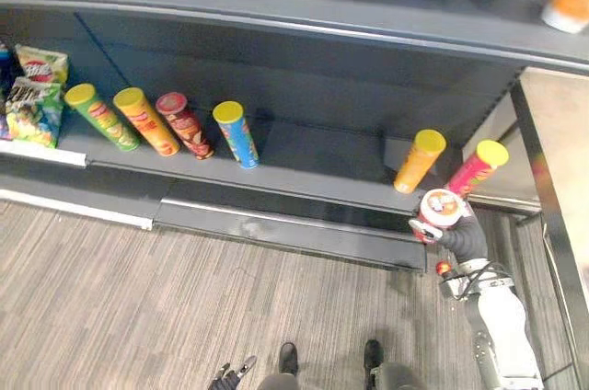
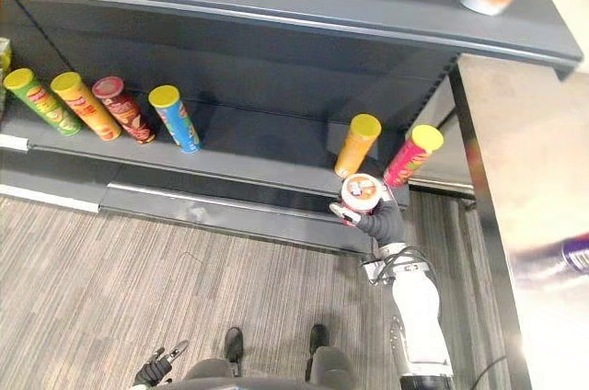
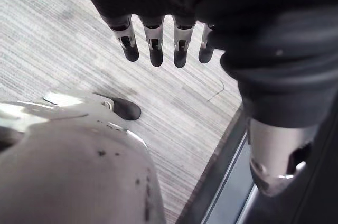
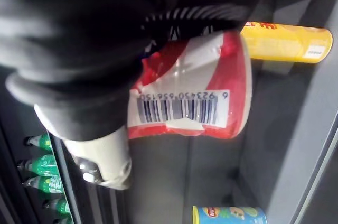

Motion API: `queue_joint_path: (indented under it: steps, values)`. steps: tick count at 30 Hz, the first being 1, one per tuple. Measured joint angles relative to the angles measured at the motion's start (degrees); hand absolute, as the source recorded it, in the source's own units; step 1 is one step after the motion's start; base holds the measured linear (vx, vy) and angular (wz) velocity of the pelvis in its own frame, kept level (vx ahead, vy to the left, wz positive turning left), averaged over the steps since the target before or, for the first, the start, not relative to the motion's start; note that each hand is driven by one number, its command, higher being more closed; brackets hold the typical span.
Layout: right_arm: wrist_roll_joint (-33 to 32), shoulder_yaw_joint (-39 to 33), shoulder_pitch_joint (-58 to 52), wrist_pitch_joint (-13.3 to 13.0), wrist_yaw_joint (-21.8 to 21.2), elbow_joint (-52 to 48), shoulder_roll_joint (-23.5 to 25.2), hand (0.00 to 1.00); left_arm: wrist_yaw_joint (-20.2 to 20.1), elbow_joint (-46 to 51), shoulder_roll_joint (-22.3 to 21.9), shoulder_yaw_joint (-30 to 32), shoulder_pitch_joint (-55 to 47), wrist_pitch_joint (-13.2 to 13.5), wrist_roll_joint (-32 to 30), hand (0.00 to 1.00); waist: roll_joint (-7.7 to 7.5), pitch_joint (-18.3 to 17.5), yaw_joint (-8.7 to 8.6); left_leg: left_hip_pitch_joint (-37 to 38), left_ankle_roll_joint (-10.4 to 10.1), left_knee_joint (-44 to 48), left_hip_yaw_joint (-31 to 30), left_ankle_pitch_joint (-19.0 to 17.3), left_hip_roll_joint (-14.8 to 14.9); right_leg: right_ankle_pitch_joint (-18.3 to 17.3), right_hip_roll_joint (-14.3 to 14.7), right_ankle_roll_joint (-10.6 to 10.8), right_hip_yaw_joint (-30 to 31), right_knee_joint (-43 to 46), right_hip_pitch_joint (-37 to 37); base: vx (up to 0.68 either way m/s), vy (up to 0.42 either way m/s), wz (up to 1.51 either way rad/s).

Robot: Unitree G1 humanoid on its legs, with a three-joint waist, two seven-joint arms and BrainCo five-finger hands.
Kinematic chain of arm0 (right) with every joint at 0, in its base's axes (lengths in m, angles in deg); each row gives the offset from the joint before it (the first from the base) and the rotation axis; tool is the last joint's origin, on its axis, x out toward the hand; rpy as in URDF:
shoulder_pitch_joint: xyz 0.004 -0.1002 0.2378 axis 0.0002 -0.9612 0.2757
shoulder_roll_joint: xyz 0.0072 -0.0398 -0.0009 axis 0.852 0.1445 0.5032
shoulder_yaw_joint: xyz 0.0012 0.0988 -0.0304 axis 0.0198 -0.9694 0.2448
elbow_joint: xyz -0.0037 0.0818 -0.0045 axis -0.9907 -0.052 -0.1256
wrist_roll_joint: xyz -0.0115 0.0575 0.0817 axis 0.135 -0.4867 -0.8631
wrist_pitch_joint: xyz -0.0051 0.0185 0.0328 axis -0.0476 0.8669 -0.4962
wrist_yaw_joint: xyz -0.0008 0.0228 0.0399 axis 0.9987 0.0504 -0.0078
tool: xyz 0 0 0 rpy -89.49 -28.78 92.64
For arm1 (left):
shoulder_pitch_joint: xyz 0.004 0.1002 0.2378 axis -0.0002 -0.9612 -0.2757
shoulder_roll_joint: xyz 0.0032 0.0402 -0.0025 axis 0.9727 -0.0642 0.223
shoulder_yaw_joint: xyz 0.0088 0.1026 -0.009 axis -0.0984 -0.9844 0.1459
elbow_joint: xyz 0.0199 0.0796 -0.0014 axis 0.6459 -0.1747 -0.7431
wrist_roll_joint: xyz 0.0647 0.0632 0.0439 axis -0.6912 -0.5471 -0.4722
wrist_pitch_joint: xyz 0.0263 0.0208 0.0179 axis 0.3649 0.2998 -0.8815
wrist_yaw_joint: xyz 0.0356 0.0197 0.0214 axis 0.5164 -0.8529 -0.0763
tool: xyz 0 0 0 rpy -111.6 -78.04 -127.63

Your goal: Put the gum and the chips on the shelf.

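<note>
The right hand (image 1: 460, 235) has its fingers curled round a short red-and-white tub (image 1: 443, 207) and grips it by the side, with the tub's printed top facing up. In the right wrist view the thumb (image 4: 103, 160) presses the barcoded wall. I take the tub for one of the two things to be shelved, though I cannot tell whether it is the gum or the chips. It hangs at the front lip of the lower shelf (image 1: 313, 155), not yet set down. An orange can (image 1: 420, 161) and a pink can (image 1: 478, 167) stand just behind it, near each other. To the left of the orange can is a bare stretch of shelf, then a blue can (image 1: 236, 133), a red can (image 1: 184, 125) and two more cans further along, with snack bags (image 1: 35, 96) at the far end. To finish this step well, I would carry the tub forward over the lip and a little to the left, into that bare stretch. There the knuckles would have room and would not nudge the orange can over. The base should stay level and meet the shelf flat before the fingers loosen. After that the hand should draw straight back. The left hand (image 3: 153, 44) hangs low over the floor, its fingers relaxed and holding nothing.
</note>
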Motion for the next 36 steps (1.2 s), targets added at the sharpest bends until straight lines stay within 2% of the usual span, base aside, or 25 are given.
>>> queue_joint_path:
  steps: [6,9,12,16,21,28,30,36]
  values:
    - [-0.01,0.50,-2.12,0.01,0.56,-0.14,2.87,1.00,-0.05,2.23,-0.03,-0.42,0.64,-0.07,-0.81,0.00,-0.21,-0.54,-0.16,-1.02,-0.22,-0.09,5.32,3.21,-0.46,-0.71,-1.34,-0.42,-7.32,-0.72,3.51,-0.02,0.023,0.65]
    - [0.02,0.52,-1.83,0.01,1.15,-0.36,3.23,1.00,0.03,2.16,-0.03,-0.55,0.64,-0.22,-2.51,0.00,-0.17,-0.64,-0.16,-1.37,0.00,-0.46,6.39,3.30,-0.33,-0.89,-1.39,-0.52,-7.70,-0.87,3.48,-0.10,0.006,0.10]
    - [0.05,0.67,-2.54,0.01,1.98,-0.51,3.20,1.00,0.17,2.08,0.08,-0.92,0.46,-0.42,-3.48,0.00,-0.05,-1.35,-0.39,-1.25,0.12,-0.48,10.51,3.21,0.19,-0.81,-1.65,-0.46,-7.68,-0.87,3.48,-0.09,0.026,-0.03]
    - [0.05,2.16,-1.39,0.01,2.77,-0.79,3.19,1.00,0.37,2.09,0.66,-2.61,0.52,-0.43,-4.64,0.00,-0.33,-2.81,-0.26,-1.42,0.33,-0.53,11.86,3.24,-0.11,0.09,-1.81,0.21,-6.88,-2.80,3.51,-0.03,0.042,-0.10]
    - [0.04,2.88,4.44,0.03,4.65,-0.87,2.98,1.00,0.46,2.09,0.72,-3.32,1.10,-0.45,-4.69,0.00,-0.24,-2.87,-0.20,-1.53,0.83,-0.57,12.36,3.24,-0.62,1.35,-1.98,0.43,-6.38,-4.68,4.14,0.04,0.026,-0.05]
    - [-1.56,2.92,13.67,0.95,5.93,-0.36,-1.71,1.00,0.93,1.99,1.28,-5.42,0.94,-0.51,-5.22,0.00,-0.04,-3.10,0.01,-1.40,1.47,-0.57,13.15,3.94,-0.59,1.91,-1.87,0.08,-5.83,-5.07,4.19,0.05,0.001,-0.03]
    - [-2.65,2.96,17.74,1.59,6.58,0.35,-2.96,1.00,1.08,1.44,1.27,-5.96,0.92,-0.52,-6.32,0.00,0.25,-3.79,0.14,-1.39,1.25,-0.56,13.83,4.38,-0.14,3.14,-1.34,-0.43,-4.73,-6.12,4.19,0.00,-0.016,-0.19]
    - [-4.36,3.19,24.86,2.21,6.80,1.19,-6.30,1.00,1.12,0.23,1.63,-6.59,0.92,-0.55,-6.84,0.00,0.73,-4.22,0.01,-1.43,1.09,-0.61,13.73,4.71,1.14,3.99,-0.04,-1.06,-4.38,-6.70,4.17,-0.07,-0.022,-0.07]
